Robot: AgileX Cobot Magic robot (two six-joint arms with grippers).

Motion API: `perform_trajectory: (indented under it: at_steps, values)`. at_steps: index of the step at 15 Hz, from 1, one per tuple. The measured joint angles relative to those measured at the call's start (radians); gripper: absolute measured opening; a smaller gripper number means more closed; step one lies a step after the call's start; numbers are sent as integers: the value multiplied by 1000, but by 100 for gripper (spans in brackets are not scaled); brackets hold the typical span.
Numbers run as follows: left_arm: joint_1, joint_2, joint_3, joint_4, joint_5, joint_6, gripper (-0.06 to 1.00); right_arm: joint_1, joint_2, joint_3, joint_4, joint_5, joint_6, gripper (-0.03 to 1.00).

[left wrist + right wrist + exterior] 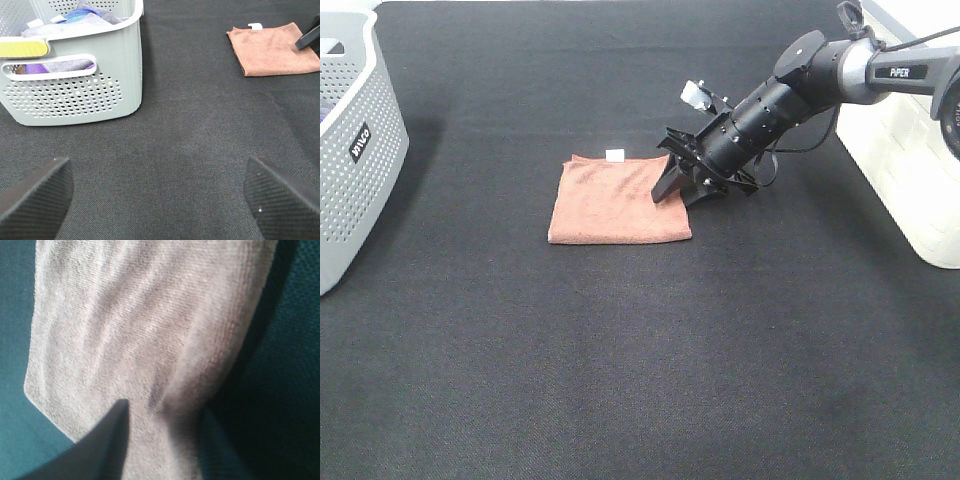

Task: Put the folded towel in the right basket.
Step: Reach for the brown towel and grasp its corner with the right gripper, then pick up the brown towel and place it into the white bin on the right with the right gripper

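The folded brown towel [610, 200] lies flat on the black mat, mid-table, with a small white tag at its far edge. It also shows in the left wrist view [275, 47]. My right gripper [680, 192] is down on the towel's right edge. In the right wrist view the gripper [162, 440] has its fingers apart, with the towel [150, 315] slightly bunched between them. The right basket [910, 160], white, stands at the right edge behind the right arm. My left gripper [157, 200] is open and empty, high over bare mat, out of the exterior high view.
A grey perforated basket [350, 150] holding folded cloths stands at the far left; the left wrist view shows it close by [75, 75]. Bare black mat [640, 350] fills the front half of the table.
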Motion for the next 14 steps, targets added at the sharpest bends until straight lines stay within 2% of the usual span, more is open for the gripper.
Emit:
perform_trajectory:
  at_steps: [4, 11, 14]
  values:
    - [0, 0, 0, 0, 0, 0, 88, 0, 1, 0, 33, -9, 0, 2]
    - [0, 0, 0, 0, 0, 0, 88, 0, -59, 0, 7, 11, 1, 0]
    - [0, 0, 0, 0, 0, 0, 88, 0, -194, 0, -101, 39, 12, 0]
